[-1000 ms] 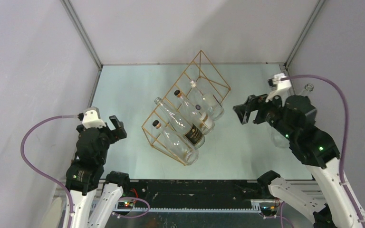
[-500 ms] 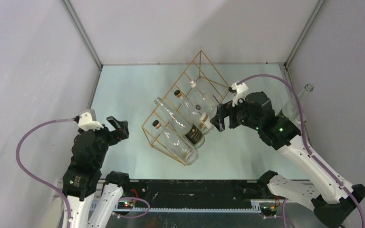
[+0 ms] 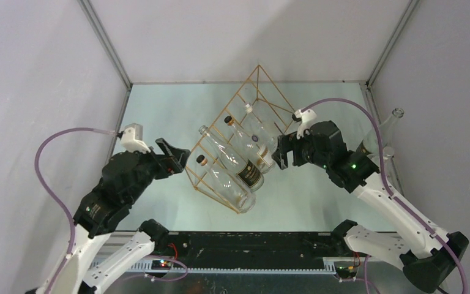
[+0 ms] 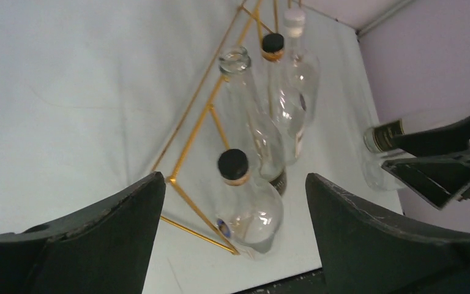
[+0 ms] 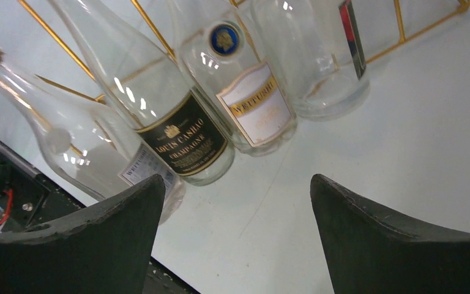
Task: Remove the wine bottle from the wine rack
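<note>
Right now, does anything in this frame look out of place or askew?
Mildly. The wine rack sits diagonally on the table, not square to its edges. One of its four bottles, the open-necked bottle, has no stopper, unlike the other three. A fifth bottle is off the rack by the right wall.

Robotics lab test cell: plain grey panels on aluminium posts are enclosing a pale bench. Left arm and right arm are sitting bolted to a black slotted rail, purple cables trailing, bare electronics glowing.
</note>
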Motion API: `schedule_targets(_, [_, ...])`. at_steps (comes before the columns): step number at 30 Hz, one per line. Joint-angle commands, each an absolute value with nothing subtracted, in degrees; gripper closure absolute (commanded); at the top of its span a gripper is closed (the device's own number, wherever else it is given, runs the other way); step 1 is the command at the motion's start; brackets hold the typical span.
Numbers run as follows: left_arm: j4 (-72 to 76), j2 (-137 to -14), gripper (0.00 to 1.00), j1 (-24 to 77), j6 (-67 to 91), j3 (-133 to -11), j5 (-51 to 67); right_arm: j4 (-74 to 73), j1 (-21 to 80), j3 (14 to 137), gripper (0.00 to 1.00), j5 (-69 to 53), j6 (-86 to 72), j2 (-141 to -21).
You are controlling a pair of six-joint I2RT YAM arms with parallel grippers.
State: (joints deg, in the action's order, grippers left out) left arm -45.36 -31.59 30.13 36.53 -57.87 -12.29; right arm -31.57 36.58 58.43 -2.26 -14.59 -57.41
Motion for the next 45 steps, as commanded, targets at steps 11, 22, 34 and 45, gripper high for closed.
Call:
schedule_targets(11, [-38.8, -38.5, 0.11, 53.8, 54.4, -50.4, -35.4, -33.6, 36.8, 55.9, 0.09, 5.5, -16.1, -51.6])
schedule_targets(22, [-44.5, -30.7, 0.14, 53.7, 63.5, -43.6, -40.9, -32.8, 36.8, 53.9, 0.09, 5.6, -16.4, -51.0])
schedule_targets(34, [-36.4, -29.7, 0.14, 53.5, 62.3, -38.4, -40.3, -33.4, 36.9, 53.1, 0.09, 6.1, -15.6, -51.4])
schedule_targets(45, [-26.5, -25.8, 0.13, 50.3, 62.0, -32.4, -36.8, -33.6, 36.9, 51.7, 0.09, 6.3, -14.7, -50.6])
